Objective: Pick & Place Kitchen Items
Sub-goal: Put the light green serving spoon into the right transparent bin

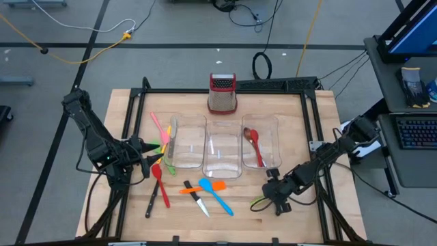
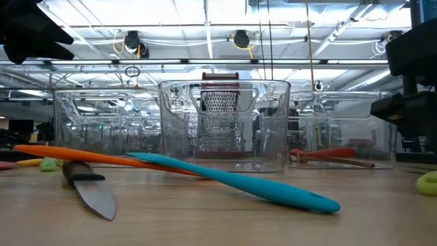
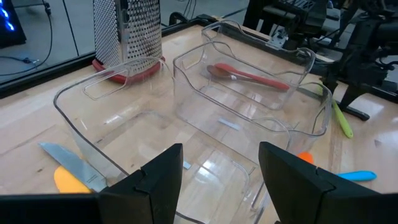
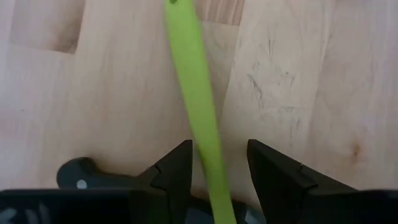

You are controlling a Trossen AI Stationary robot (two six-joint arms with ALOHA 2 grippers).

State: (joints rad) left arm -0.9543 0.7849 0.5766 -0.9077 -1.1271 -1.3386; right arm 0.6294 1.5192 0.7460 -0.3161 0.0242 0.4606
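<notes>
Fingers (image 4: 177, 168) of the right gripper (image 4: 219, 168) are straddling a green utensil (image 4: 196, 99), one on each side of its slim handle; they look parted rather than pinched on it, though the wrist view is too close to be sure. From above, that gripper (image 1: 276, 197) is working low at about 4 o'clock on the table (image 1: 321, 225), just outside the bins (image 1: 224, 147).

The left gripper (image 1: 140, 157) is waiting at 9 o'clock with fingers (image 3: 155, 180) spread, holding nothing, beside the left bin.

A red spoon (image 1: 255, 145) and what seems a brown one are lying in the right bin. Still loose are a blue spatula (image 1: 217, 195), an orange one (image 1: 199, 188) and a knife (image 1: 197, 199) at 6 o'clock, with red (image 1: 160, 182), pink (image 1: 160, 126) and other pieces at 8 to 9 o'clock.

Risk: the handle is thin, slick and flat on the wood, so fingers closing off-centre could squirt it sideways or scrape the boards; gripped far from its middle, it could droop and catch the bin rim.

Underfoot is pale butcher-block in a black frame, a grater (image 1: 222, 93) at 12 o'clock. Beyond are grey floor, cables and a workstation at 2 o'clock.
</notes>
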